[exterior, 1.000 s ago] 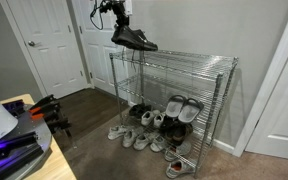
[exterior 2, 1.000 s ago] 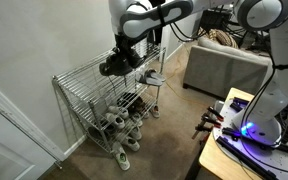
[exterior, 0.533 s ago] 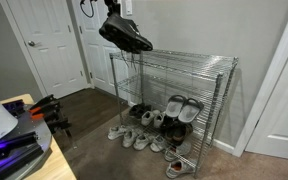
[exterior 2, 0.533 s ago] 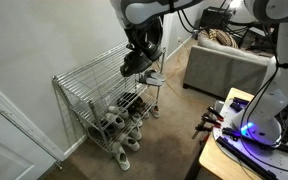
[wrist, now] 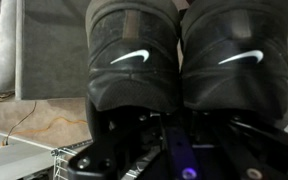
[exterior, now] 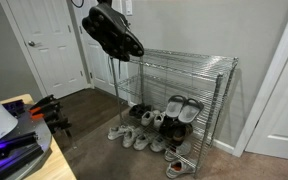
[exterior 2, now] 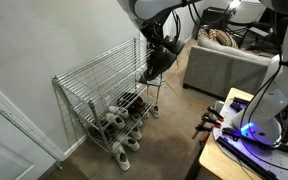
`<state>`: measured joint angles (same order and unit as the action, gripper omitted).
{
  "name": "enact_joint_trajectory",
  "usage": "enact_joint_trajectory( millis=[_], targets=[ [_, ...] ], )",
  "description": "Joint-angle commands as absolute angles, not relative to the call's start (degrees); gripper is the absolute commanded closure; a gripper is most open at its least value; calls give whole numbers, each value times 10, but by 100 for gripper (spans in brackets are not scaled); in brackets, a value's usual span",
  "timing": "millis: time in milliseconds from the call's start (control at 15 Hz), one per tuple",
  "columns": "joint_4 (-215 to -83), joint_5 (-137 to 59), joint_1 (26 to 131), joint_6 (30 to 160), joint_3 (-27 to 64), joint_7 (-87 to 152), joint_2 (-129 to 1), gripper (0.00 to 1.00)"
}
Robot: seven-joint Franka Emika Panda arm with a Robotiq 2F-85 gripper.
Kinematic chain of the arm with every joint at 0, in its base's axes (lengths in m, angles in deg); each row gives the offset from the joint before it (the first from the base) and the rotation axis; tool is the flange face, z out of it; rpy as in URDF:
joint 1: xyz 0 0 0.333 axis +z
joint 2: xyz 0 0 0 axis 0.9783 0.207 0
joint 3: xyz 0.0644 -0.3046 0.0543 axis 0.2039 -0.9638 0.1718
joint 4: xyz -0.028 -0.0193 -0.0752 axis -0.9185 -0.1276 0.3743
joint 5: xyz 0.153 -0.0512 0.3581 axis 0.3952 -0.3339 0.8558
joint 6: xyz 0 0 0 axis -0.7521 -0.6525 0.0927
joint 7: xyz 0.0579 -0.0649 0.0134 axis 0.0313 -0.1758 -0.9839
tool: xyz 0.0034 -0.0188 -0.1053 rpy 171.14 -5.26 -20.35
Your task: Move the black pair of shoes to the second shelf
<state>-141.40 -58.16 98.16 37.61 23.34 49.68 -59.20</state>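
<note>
My gripper (wrist: 174, 125) is shut on the black pair of shoes (wrist: 184, 50), whose heels with white swooshes fill the wrist view. In both exterior views the black pair of shoes (exterior: 112, 32) (exterior 2: 156, 62) hangs in the air off the end of the chrome wire rack (exterior: 174, 70), at about top-tier height. The gripper (exterior 2: 154, 44) sits just above the shoes; in an exterior view it is hidden behind them. The second shelf (exterior: 176, 90) (exterior 2: 96, 95), the middle wire tier, holds a pair of grey slides and other shoes.
White and grey sneakers (exterior: 134, 136) lie on the floor before the rack, and more shoes (exterior: 181, 108) sit on its lowest tier. White doors (exterior: 46, 45) stand beside the rack. A couch (exterior 2: 224, 65) and a table with equipment (exterior 2: 246, 132) are nearby.
The arm has carried the black shoes up and sideways, from over the rack's top tier to beyond the rack's end. The grip has not changed.
</note>
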Motion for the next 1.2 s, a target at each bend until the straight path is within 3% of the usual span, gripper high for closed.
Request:
enact_joint_trajectory(
  millis=[0, 467, 1133],
  targets=[
    [-1510, -559, 924, 472, 249, 452, -606, 94],
    [-1607, -467, 837, 756, 238, 387, -549, 94],
    [-1636, -445, 827, 918, 255, 319, -511, 94]
  ],
)
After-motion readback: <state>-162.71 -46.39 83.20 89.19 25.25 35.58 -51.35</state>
